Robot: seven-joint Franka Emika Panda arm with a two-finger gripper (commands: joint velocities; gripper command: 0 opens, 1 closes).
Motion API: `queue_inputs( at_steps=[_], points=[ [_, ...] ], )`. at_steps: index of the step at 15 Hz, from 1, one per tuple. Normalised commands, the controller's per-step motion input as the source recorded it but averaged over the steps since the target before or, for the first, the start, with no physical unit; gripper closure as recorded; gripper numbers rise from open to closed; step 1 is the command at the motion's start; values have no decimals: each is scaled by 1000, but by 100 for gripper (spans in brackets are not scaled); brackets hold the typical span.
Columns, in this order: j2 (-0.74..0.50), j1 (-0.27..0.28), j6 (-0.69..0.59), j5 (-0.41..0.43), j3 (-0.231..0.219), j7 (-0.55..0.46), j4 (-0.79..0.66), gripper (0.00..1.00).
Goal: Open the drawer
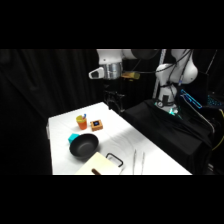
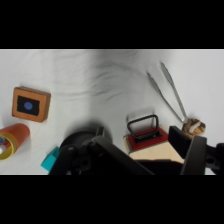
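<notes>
The drawer is a pale tan box at the table's near edge, with a black loop handle on the front that faces right. My gripper hangs high over the far end of the table, open and holding nothing, well away from the drawer. In the wrist view the drawer lies low in the picture with its handle pointing up. My gripper frames it from above, and its black linkage covers part of the drawer's top.
A black bowl sits just beyond the drawer, with a teal object beside it. An orange cup and a small orange block stand farther back. Metal tongs lie right of the handle. Black cloth borders the table's right side.
</notes>
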Motion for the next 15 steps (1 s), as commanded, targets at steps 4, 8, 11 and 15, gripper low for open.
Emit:
queue_inputs(
  at_steps=[4, 8, 11, 15],
  points=[
    [71, 10, 49, 28, 26, -22, 39, 0],
    [191, 48, 158, 6, 58, 4, 124, 0],
    [242, 56, 344, -12, 56, -4, 138, 0],
    [250, 45, 407, -44, 40, -20, 113, 0]
  ],
)
